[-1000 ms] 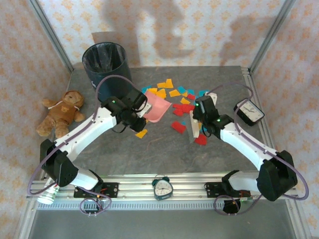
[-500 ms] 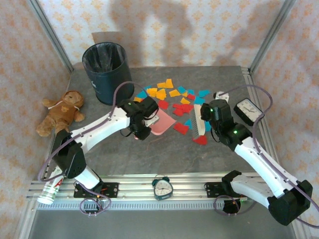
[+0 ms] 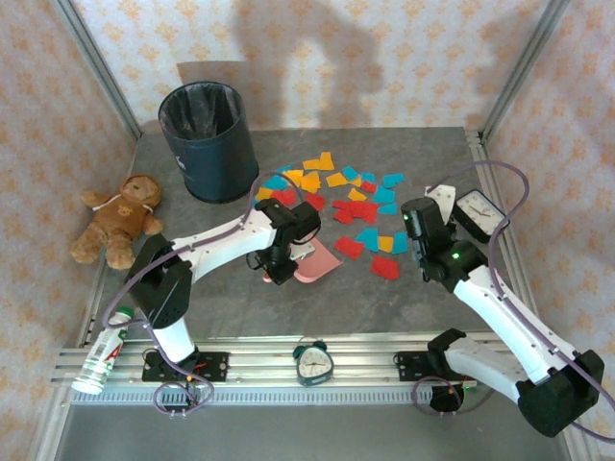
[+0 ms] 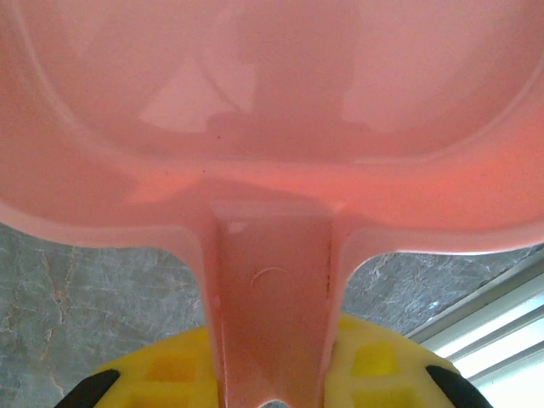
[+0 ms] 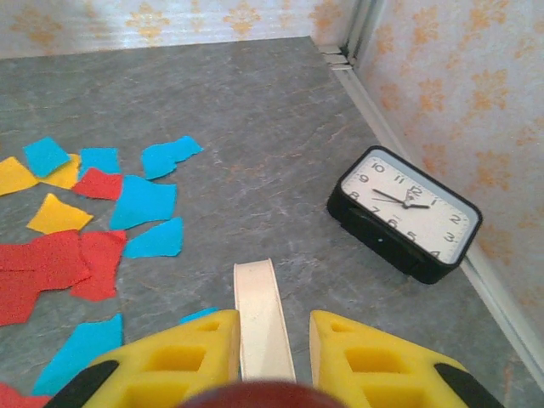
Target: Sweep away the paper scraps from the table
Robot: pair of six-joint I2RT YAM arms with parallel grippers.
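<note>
While the left gripper is clamped on the handle of the pink dustpan and the right gripper is closed on a cream brush handle, the paper scraps lie spread mid-table, between the 2 arms.

Risks: a pan lip held off the table would let scraps slide under; a hard stroke could scatter them toward the black clock or the rail.

Unclear: brush head; lip contact, hidden by the arm.
</note>
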